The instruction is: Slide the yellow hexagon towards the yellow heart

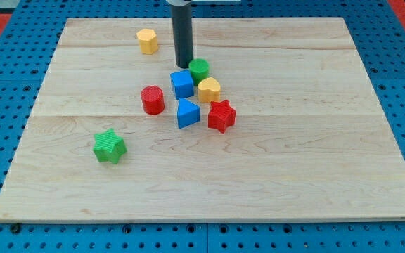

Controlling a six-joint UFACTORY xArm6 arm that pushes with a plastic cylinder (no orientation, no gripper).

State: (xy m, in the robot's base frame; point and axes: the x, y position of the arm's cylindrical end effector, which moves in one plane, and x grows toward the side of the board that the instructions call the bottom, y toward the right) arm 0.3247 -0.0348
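The yellow hexagon (147, 41) stands near the view's top, left of centre. The yellow heart (209, 89) sits in a cluster at the board's middle, just right of the blue cube (182, 84) and close under the green cylinder (199, 69). My tip (183, 66) rests on the board just left of the green cylinder and above the blue cube, to the right of and below the yellow hexagon, apart from it.
A red cylinder (152, 100) lies left of the cluster. A blue triangular block (187, 113) and a red star (221, 116) lie just below the heart. A green star (109, 146) sits lower left. The wooden board (294, 161) lies on a blue pegboard.
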